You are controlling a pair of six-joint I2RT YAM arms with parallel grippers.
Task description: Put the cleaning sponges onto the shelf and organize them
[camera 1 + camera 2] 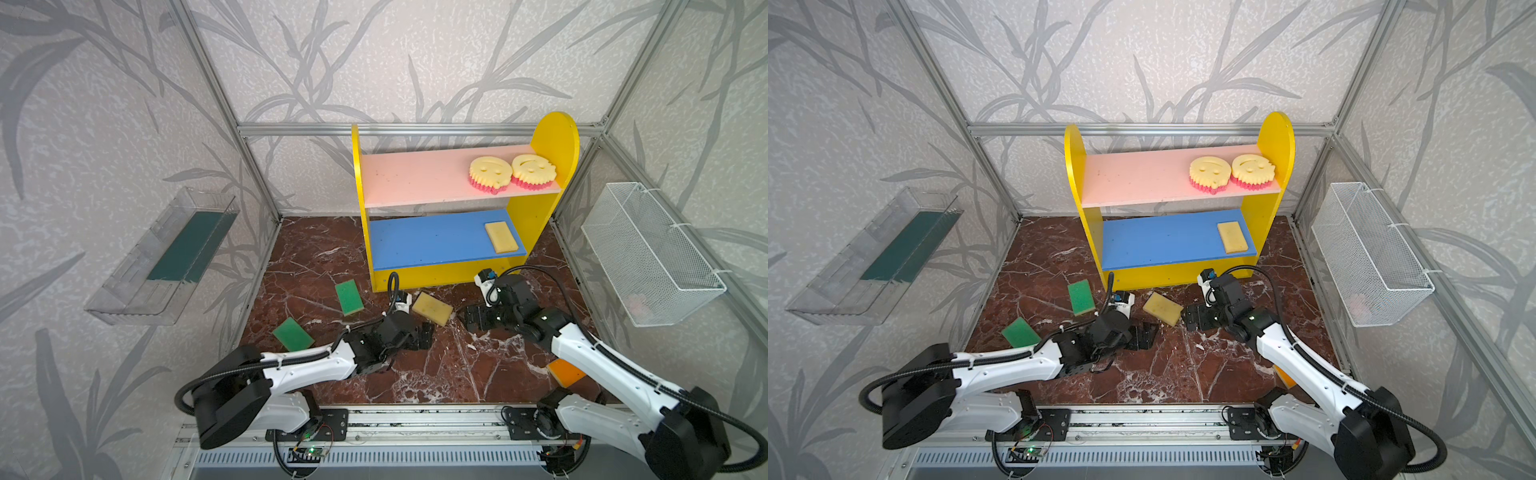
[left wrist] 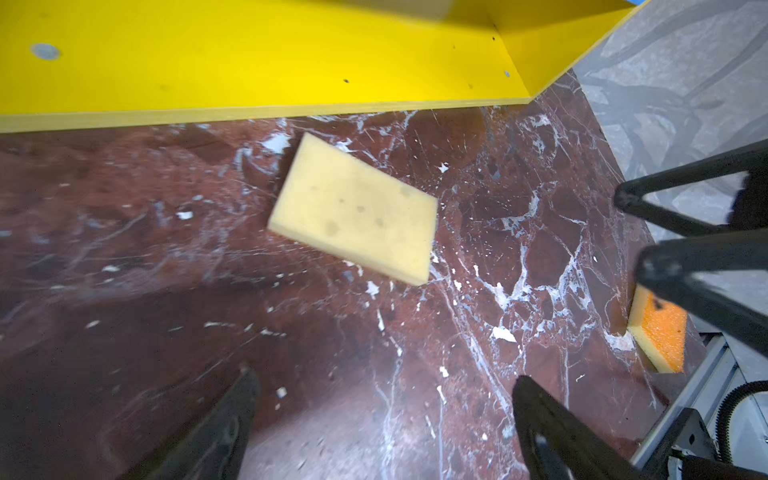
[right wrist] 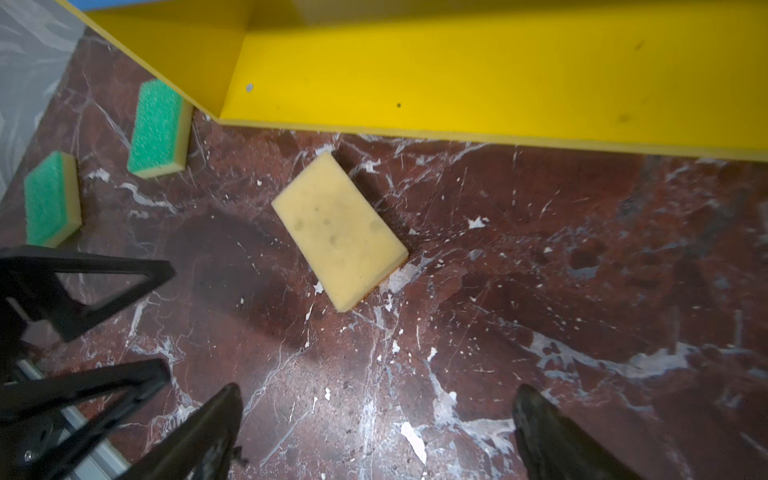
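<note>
Top views: pale sponge (image 1: 432, 308) on the worktop (image 1: 436, 365) is flanked by left gripper (image 1: 426, 333) and right gripper (image 1: 471, 318), jaws wide, empty; a straddling grasp is judged next.

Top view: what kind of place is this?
Probably a robot training booth, not a home: a metal frame holds wallpapered panels, a left arm and right arm are mounted on a base rail, and a small shelf stands inside.

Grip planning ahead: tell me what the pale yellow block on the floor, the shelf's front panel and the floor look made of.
Pale yellow block: likely soft foam, matte, with small dimples.
Shelf's front panel: probably painted board, smooth, faint sheen, paler cut edge.
Floor: marble or marble-print, red-brown, white veins; cannot tell which.
</note>
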